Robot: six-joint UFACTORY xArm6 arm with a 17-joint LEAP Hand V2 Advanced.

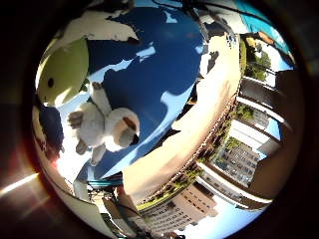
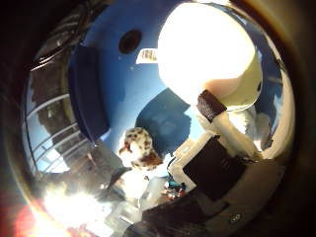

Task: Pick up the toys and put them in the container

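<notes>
A big pale yellow-green plush toy (image 2: 207, 54) with a black eye fills much of the thumb side view, close to my palm. My right hand (image 2: 217, 158) reaches in beside it, and one white finger with a dark tip (image 2: 211, 105) presses against the toy's side. A white plush dog (image 1: 102, 127) with a brown ear lies on the blue surface (image 1: 149, 64). A white toy with brown spots (image 2: 139, 148) lies on the same surface near my hand. A dark blue container (image 2: 88, 94) stands at the edge of that surface.
A round black hole (image 2: 130, 41) is on the blue surface near the container, and a white label sticks out from the big yellow-green toy. Beyond the surface's edge run a tan ledge (image 1: 199, 119) and distant buildings (image 1: 239, 159). Metal railings (image 2: 49, 123) stand behind the container.
</notes>
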